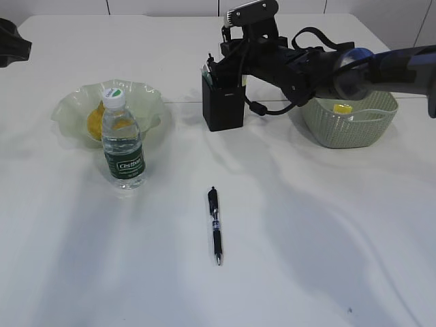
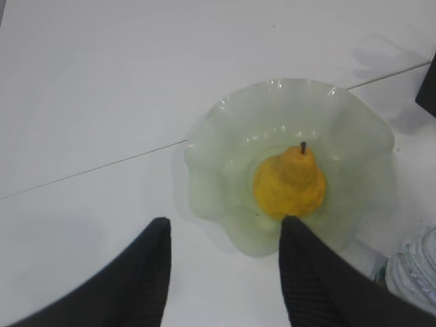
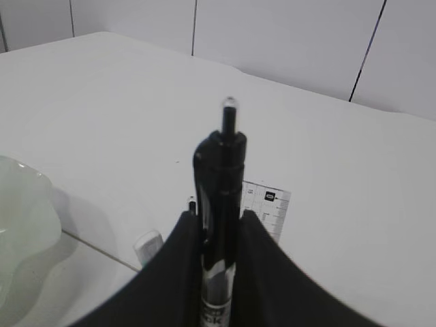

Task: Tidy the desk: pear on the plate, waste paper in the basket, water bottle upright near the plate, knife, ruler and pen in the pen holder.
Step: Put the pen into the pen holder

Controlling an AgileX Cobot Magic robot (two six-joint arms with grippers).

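Pens are split: one black pen (image 3: 219,204) stands clamped upright in the right pincer (image 3: 218,238) over the pen holder (image 1: 223,102) near the table's far edge, apparently beside the ruler (image 3: 269,208); another pen (image 1: 215,225) lies mid-table. Left pincer (image 2: 225,231) hangs apart to the left of the plate (image 2: 225,136).

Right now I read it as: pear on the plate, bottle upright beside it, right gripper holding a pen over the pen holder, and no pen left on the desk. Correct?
Not quite: a second pen lies on the desk, as the exterior view shows. The rest holds: pear on the plate, bottle upright beside it, right gripper holding a pen over the pen holder.
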